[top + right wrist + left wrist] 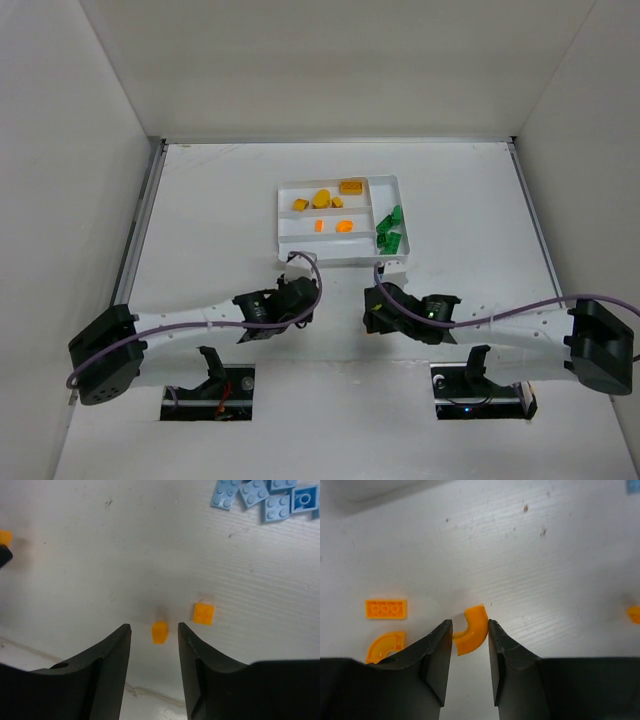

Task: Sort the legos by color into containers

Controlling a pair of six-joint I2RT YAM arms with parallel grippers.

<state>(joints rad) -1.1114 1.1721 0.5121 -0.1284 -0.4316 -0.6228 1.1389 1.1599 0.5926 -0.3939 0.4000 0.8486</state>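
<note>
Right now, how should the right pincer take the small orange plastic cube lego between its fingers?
Grip the small orange plastic cube lego across its two flat side faces, coming straight down from above. It sits centred in the open right pincer, a gap each side; the flat orange square lego lies apart.

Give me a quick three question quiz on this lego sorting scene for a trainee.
1. True or false: the right tool is shut on the small orange cube.
2. What does the left tool grip? A green brick; B curved orange piece; C light-blue plate.
3. Fill in: in the tray, the narrow end compartment holds ____ legos.
Key: 1 false, gaps show on both sides; 2 B; 3 green.
</note>
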